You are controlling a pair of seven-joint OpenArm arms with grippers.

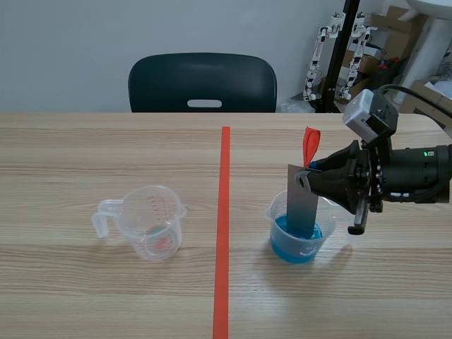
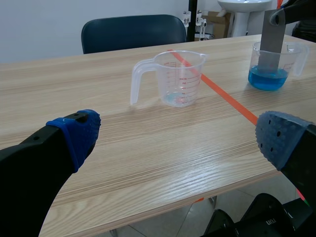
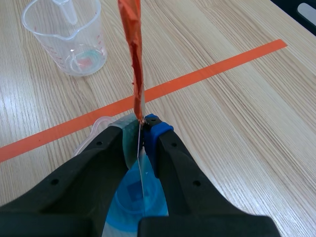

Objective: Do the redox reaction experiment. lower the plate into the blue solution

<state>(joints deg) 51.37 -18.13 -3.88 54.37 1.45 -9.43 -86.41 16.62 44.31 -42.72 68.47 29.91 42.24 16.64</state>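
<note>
2 clear handled measuring jugs with red markings on the wooden table — 1 dark chair behind them

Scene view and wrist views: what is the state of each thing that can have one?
plate: upright, lower end in the blue solution.
solution cup: upright, part full.
measuring cup: upright, nearly empty.
right gripper: shut on the plate.
left gripper: open, holding nothing.

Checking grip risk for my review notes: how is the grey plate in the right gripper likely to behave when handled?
The grey plate looks stiff: it stands straight from the right gripper into the blue solution. It is thin edge-on and smooth, so probably light yet slippery.
</note>
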